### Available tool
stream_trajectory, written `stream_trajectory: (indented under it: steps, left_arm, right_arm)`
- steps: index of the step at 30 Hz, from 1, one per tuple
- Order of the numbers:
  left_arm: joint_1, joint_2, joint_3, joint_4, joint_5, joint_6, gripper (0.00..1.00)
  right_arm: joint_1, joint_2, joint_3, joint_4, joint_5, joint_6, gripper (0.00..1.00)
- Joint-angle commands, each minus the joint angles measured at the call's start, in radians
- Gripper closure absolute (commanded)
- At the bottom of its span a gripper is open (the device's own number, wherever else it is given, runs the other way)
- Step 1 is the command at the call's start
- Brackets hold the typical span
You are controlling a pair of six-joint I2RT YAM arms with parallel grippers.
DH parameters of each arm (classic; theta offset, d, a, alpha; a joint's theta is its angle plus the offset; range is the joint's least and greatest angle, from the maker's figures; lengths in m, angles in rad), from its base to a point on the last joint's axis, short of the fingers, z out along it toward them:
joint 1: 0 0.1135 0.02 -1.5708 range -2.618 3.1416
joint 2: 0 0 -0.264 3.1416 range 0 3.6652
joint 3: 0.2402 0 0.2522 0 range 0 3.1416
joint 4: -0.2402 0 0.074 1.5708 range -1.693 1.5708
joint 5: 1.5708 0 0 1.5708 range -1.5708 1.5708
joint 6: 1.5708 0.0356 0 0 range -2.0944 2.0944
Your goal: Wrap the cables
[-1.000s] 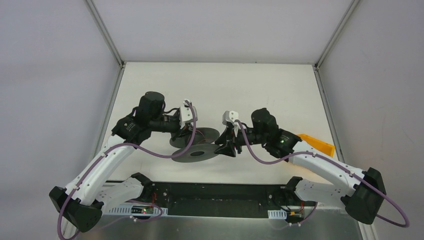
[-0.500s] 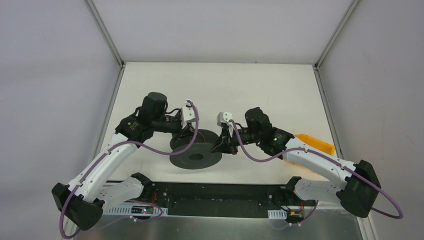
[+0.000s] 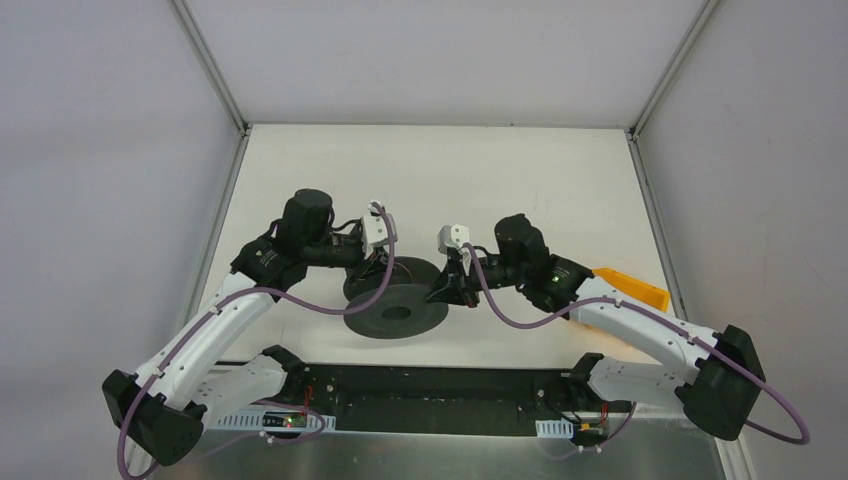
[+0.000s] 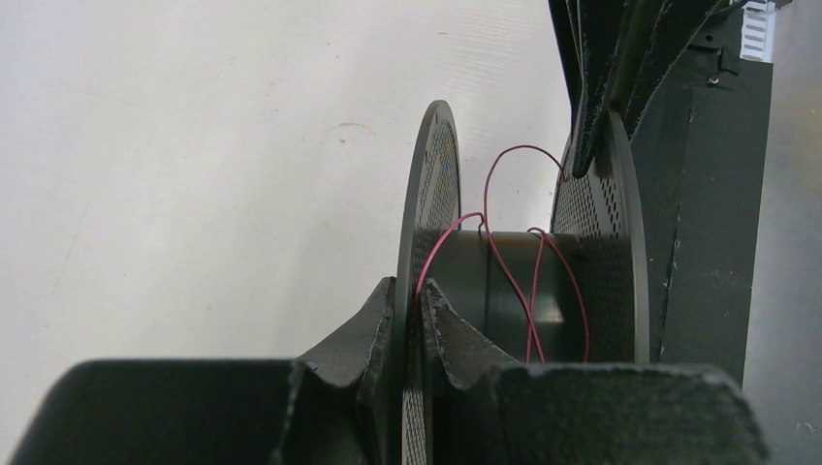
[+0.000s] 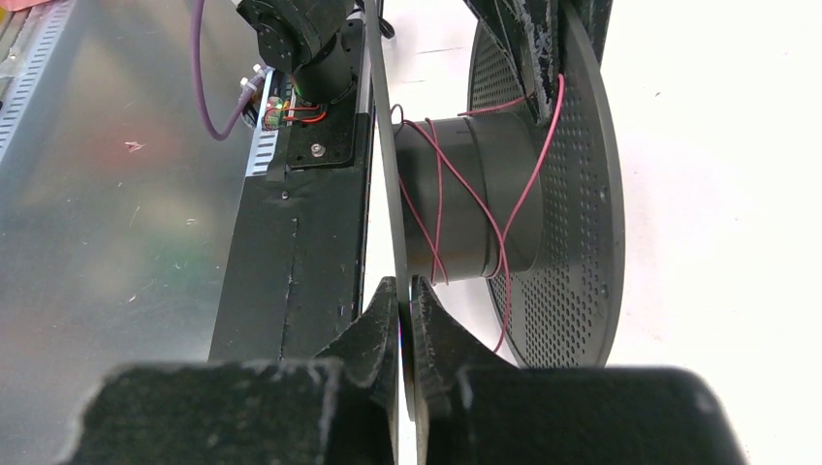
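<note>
A dark grey two-flanged spool [image 3: 395, 315] hangs between my arms just above the table. The cables are one thin pink-red wire [image 4: 504, 281] wound loosely in a few crossing turns round the hub [image 5: 456, 194], with a loop standing off it. My left gripper [image 4: 412, 291] is shut on the rim of one flange, and the wire runs right past its inner fingertip. The right gripper [image 5: 400, 286] is shut on the rim of the other, thin flange. In the top view the left gripper [image 3: 376, 272] and right gripper [image 3: 447, 288] meet the spool from opposite sides.
An orange wedge-shaped object [image 3: 632, 288] lies on the table at the right, beside my right arm. The black base plate [image 3: 430, 395] and a metal shelf [image 5: 116, 194] run along the near edge. Grey walls enclose the white table [image 3: 450, 170].
My right gripper has closed on the spool's flange and shifted slightly left. The spool has turned from a steep tilt to a flatter pose. The left arm has barely moved.
</note>
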Motion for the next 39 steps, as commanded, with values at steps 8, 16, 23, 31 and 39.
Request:
stream_trajectory:
  steps: [8, 16, 23, 31, 39]
  left_arm:
    - [-0.004, -0.051, -0.012, -0.014, -0.03, 0.004, 0.86]
    - [-0.005, -0.047, -0.006, -0.016, -0.026, 0.01, 0.83]
    - [-0.004, -0.052, -0.012, -0.022, -0.024, 0.014, 0.8]
    - [-0.004, -0.057, -0.016, -0.027, -0.032, 0.017, 0.77]
    - [-0.004, -0.074, -0.014, -0.028, -0.091, 0.028, 0.77]
  right_arm:
    - [-0.035, -0.034, 0.026, -0.001, 0.025, -0.017, 1.0]
    - [-0.038, -0.007, 0.017, -0.03, -0.004, -0.04, 1.0]
    - [-0.045, -0.005, 0.021, -0.039, 0.019, -0.035, 1.0]
    - [-0.054, 0.005, 0.029, -0.038, 0.018, -0.03, 1.0]
    - [-0.064, 0.034, 0.056, -0.08, 0.025, 0.006, 1.0]
